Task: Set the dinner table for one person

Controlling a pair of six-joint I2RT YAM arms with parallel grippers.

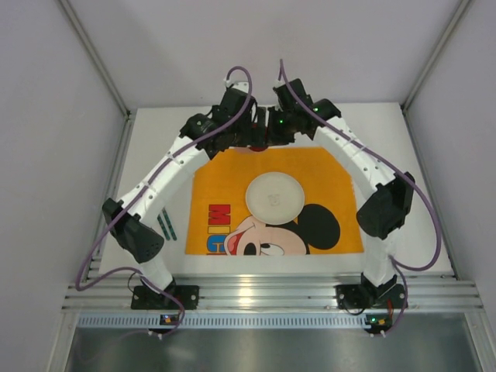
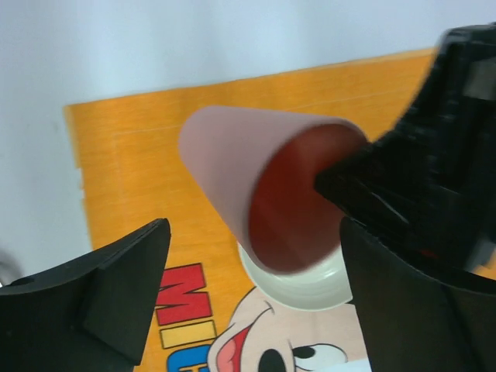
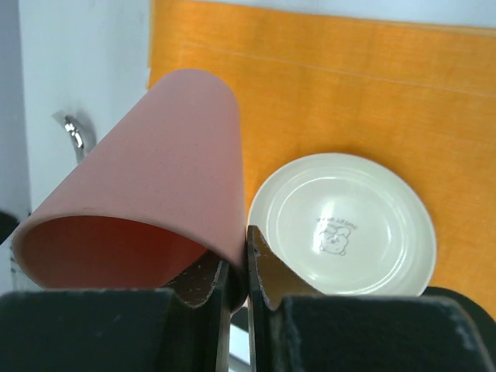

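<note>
Nearest our right wrist camera, the right gripper is closed on the wall of a pink cup, one finger inside the mouth and one outside, pinching the rim. The cup hangs tilted, almost on its side. We judge it light and stiff, with a matte skin that should not slip much. A rim pinch lets it swing, though, so a hold lower on the body would steady it for setting upright. Beyond the cup a small cream plate sits on the orange placemat, and past that lies the white dinner table, which carries everything. The left wrist view too shows the cup's reddish inside with a dark finger reaching into it. It also shows the left gripper with its jaws spread wide, gripping nothing. The overhead view hides the cup behind the two wrists, which meet over the mat's far edge. Only that view shows the plate centred on the mat, and a pair of dark green cutlery handles on the table just left of the mat.
</note>
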